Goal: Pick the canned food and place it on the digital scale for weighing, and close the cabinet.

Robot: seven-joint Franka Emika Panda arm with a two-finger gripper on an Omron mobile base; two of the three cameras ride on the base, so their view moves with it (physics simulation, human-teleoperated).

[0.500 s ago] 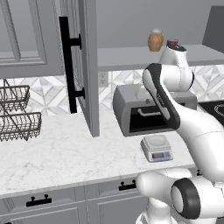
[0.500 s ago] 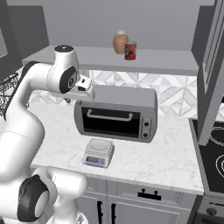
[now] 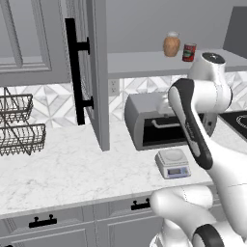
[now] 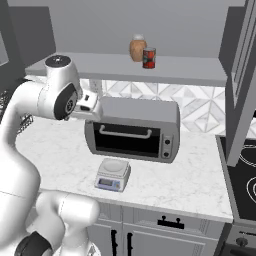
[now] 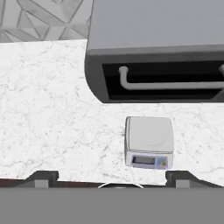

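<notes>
The canned food, a small red-labelled can, stands on the open shelf of the cabinet beside a brown jar. The cabinet door hangs open, its black bar handle facing out. The digital scale sits on the marble counter in front of the toaster oven, its platform bare. My gripper hovers above the counter and looks down at the scale. Its fingertips are spread wide with nothing between them. It is well below the can.
A grey toaster oven stands against the backsplash behind the scale. The brown jar sits left of the can. Wire baskets hang at the far left. A stovetop lies at the right, beside another open door.
The arm has shifted slightly and the hand sits a little lower. The can, the scale and the cabinet door have not moved.
</notes>
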